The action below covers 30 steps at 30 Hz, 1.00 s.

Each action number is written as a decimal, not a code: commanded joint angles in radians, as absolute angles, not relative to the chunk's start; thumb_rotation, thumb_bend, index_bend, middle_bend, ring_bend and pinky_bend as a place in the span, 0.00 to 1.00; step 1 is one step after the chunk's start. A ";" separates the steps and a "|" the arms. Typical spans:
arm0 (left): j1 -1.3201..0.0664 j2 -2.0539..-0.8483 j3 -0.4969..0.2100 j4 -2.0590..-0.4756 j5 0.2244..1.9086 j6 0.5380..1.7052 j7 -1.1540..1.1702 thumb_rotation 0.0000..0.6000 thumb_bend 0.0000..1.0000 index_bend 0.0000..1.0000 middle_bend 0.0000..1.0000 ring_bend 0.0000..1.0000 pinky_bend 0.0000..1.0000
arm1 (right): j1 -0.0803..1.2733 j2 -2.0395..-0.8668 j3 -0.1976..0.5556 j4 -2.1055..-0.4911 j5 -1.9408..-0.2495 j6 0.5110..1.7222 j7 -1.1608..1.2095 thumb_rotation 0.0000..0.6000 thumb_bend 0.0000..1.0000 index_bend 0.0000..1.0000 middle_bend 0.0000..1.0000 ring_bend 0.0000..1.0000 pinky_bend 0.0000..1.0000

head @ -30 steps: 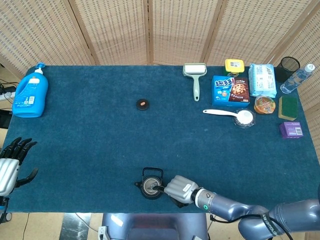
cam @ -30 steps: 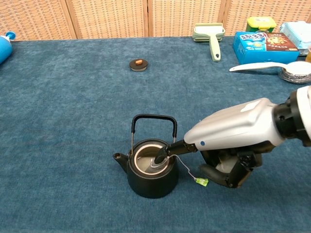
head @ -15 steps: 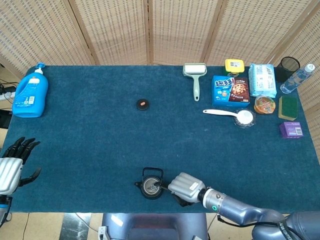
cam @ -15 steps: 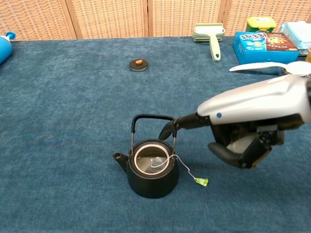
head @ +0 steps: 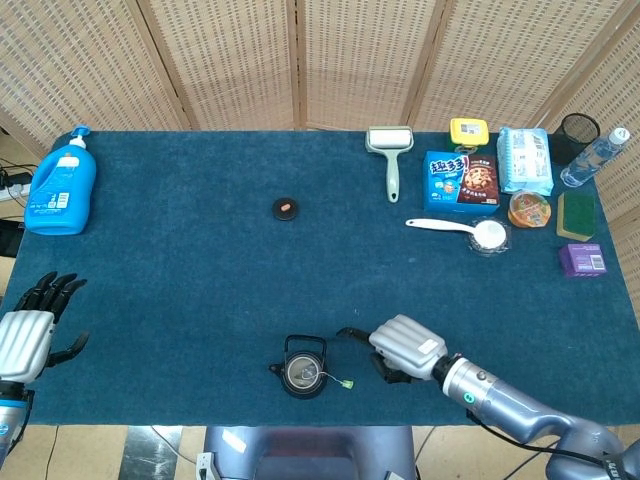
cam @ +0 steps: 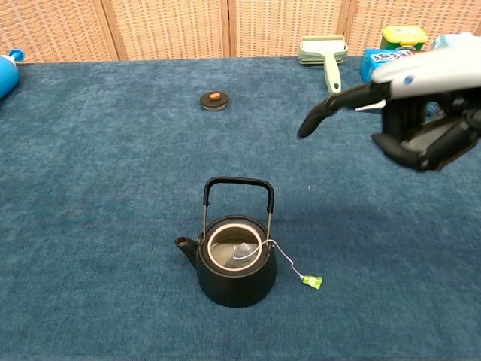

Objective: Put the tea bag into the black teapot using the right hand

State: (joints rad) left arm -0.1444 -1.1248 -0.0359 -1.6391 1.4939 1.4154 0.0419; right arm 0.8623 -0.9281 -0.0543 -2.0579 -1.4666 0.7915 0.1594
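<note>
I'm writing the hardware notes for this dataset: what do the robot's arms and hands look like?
Both hands share one build. The right hand has a glossy silver-white shell with a small blue dot, and black fingers. Its arm is grey-blue metal with a green-lit ring at the wrist. The left hand has a ribbed silver back and black fingers.

The right hand is showing a smooth silver-grey shell over its back, ribbed into segments in the head view, with black fingers and dark inner parts underneath; a small blue dot is sitting on the shell in the chest view. Behind it, a black wrist ring with a small green-lit mark is joining a rounded, glossy grey-blue forearm. The left hand is wearing the same ribbed silver back plate, with black fingers projecting from it.
</note>
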 commanded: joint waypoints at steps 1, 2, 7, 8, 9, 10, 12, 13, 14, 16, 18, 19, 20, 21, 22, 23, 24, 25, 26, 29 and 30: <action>-0.144 -1.134 -0.040 -1.634 1.487 1.418 0.042 1.00 0.35 0.14 0.12 0.00 0.14 | 0.787 -0.911 -0.045 -1.956 -1.539 0.887 0.293 1.00 0.81 0.14 1.00 1.00 1.00; -0.145 -1.137 -0.042 -1.631 1.483 1.415 0.041 1.00 0.35 0.14 0.12 0.00 0.14 | 0.775 -0.915 -0.045 -1.938 -1.544 0.903 0.304 1.00 0.81 0.15 1.00 1.00 1.00; -0.151 -1.154 -0.049 -1.620 1.473 1.410 0.039 1.00 0.35 0.14 0.12 0.00 0.14 | 0.716 -0.937 -0.042 -1.867 -1.530 0.960 0.325 1.00 0.80 0.16 1.00 1.00 1.00; -0.152 -1.157 -0.049 -1.618 1.472 1.410 0.039 1.00 0.35 0.14 0.12 0.00 0.14 | 0.707 -0.941 -0.040 -1.858 -1.527 0.969 0.329 1.00 0.79 0.15 0.99 1.00 1.00; -0.154 -1.161 -0.050 -1.617 1.470 1.408 0.038 1.00 0.35 0.14 0.12 0.00 0.14 | 0.693 -0.944 -0.040 -1.845 -1.521 0.979 0.333 1.00 0.79 0.15 0.97 1.00 1.00; -0.155 -1.164 -0.051 -1.614 1.470 1.407 0.037 1.00 0.35 0.14 0.12 0.00 0.14 | 0.684 -0.947 -0.040 -1.835 -1.517 0.987 0.335 1.00 0.78 0.16 0.96 1.00 1.00; -0.157 -1.170 -0.050 -1.609 1.472 1.406 0.035 1.00 0.35 0.14 0.12 0.00 0.14 | 0.662 -0.954 -0.040 -1.812 -1.504 1.000 0.324 1.00 0.76 0.16 0.90 0.98 0.98; -0.157 -1.172 -0.050 -1.607 1.473 1.406 0.035 1.00 0.35 0.14 0.12 0.00 0.14 | 0.652 -0.959 -0.040 -1.802 -1.494 1.006 0.312 1.00 0.76 0.16 0.88 0.97 0.97; -0.158 -1.175 -0.050 -1.604 1.473 1.405 0.034 1.00 0.35 0.14 0.12 0.00 0.14 | 0.640 -0.966 -0.038 -1.791 -1.481 1.016 0.297 1.00 0.75 0.17 0.85 0.94 0.94; -0.158 -1.180 -0.049 -1.601 1.470 1.403 0.032 1.00 0.35 0.14 0.12 0.00 0.14 | 0.606 -0.995 -0.029 -1.763 -1.443 1.053 0.251 1.00 0.74 0.19 0.81 0.90 0.89; -0.157 -1.183 -0.050 -1.598 1.468 1.405 0.032 1.00 0.35 0.14 0.12 0.00 0.14 | 0.573 -1.027 -0.022 -1.738 -1.409 1.093 0.201 1.00 0.72 0.21 0.76 0.85 0.82; -0.156 -1.186 -0.050 -1.595 1.468 1.407 0.033 1.00 0.35 0.14 0.12 0.00 0.14 | 0.550 -1.048 -0.017 -1.724 -1.383 1.120 0.169 1.00 0.71 0.21 0.74 0.82 0.80; -0.156 -1.188 -0.050 -1.594 1.469 1.408 0.032 1.00 0.35 0.14 0.12 0.00 0.14 | 0.533 -1.065 -0.010 -1.714 -1.365 1.144 0.146 1.00 0.71 0.21 0.69 0.78 0.76; -0.156 -1.191 -0.049 -1.593 1.472 1.411 0.031 1.00 0.34 0.14 0.12 0.00 0.14 | 0.512 -1.085 -0.004 -1.698 -1.347 1.174 0.117 1.00 0.70 0.21 0.65 0.73 0.72; -0.155 -1.193 -0.048 -1.592 1.475 1.414 0.030 1.00 0.33 0.14 0.12 0.00 0.14 | 0.497 -1.099 0.001 -1.688 -1.334 1.196 0.098 1.00 0.69 0.21 0.62 0.70 0.70; -0.154 -1.195 -0.047 -1.590 1.481 1.419 0.029 1.00 0.32 0.14 0.12 0.00 0.14 | 0.480 -1.116 0.008 -1.675 -1.323 1.225 0.078 1.00 0.68 0.21 0.58 0.66 0.66; -0.153 -1.199 -0.046 -1.587 1.487 1.426 0.027 1.00 0.31 0.14 0.12 0.00 0.14 | 0.465 -1.133 0.014 -1.661 -1.319 1.252 0.063 1.00 0.68 0.21 0.55 0.62 0.63; -0.151 -1.202 -0.045 -1.584 1.492 1.432 0.025 1.00 0.30 0.14 0.12 0.00 0.14 | 0.453 -1.148 0.018 -1.648 -1.318 1.272 0.054 1.00 0.67 0.21 0.52 0.59 0.60; -0.148 -1.208 -0.044 -1.579 1.499 1.440 0.019 1.00 0.29 0.14 0.12 0.00 0.14 | 0.435 -1.165 0.024 -1.632 -1.315 1.301 0.046 1.00 0.67 0.21 0.50 0.57 0.57; -0.141 -1.217 -0.033 -1.570 1.515 1.452 0.009 1.00 0.27 0.14 0.12 0.00 0.14 | 0.390 -1.215 0.040 -1.579 -1.323 1.383 0.032 1.00 0.66 0.21 0.45 0.50 0.52; -0.139 -1.218 -0.030 -1.567 1.518 1.454 0.010 1.00 0.27 0.14 0.12 0.00 0.14 | 0.378 -1.226 0.043 -1.563 -1.324 1.403 0.025 1.00 0.65 0.21 0.44 0.48 0.50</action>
State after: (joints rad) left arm -0.1406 -1.2165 -0.0314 -1.5687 1.5163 1.4521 0.0103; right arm 0.4149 -1.1879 0.0265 -1.6042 -1.3277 1.3558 0.0485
